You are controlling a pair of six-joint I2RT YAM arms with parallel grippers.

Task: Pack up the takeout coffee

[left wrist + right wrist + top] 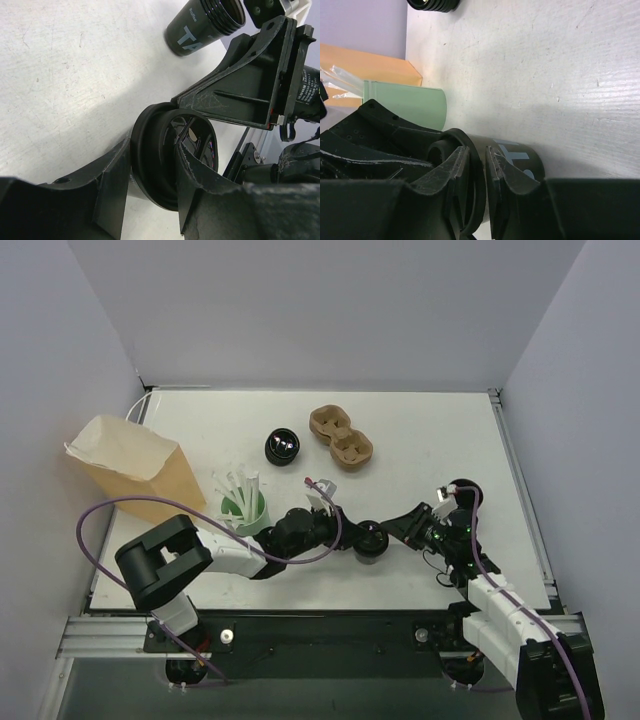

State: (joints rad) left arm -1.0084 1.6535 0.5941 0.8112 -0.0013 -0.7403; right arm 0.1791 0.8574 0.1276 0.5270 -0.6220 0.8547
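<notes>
While both arms lie low over the near part of the desk (430, 440), they meet at the takeout coffee (369, 543) from opposite sides. Left arm runs from its base rightward, stretched almost flat past the green cup (245, 508). Right arm comes in leftward with its elbow bent. Left gripper (350, 532) sits around the cup at a medium opening; in the left wrist view its fingers (117, 170) flank the lid (160, 165) and appear to touch it on both sides, so it has hold of the cup. Right gripper (476, 157) is narrow, pinched on the lid's raised rim. Cup is near the front middle of the desk, just right of the green cup and well apart from the lidless black cup (283, 447); it looks upright from above. Short, round, dark body with pale blue lettering (520, 157), black lid on, recessed top showing a glossy reflection.
</notes>
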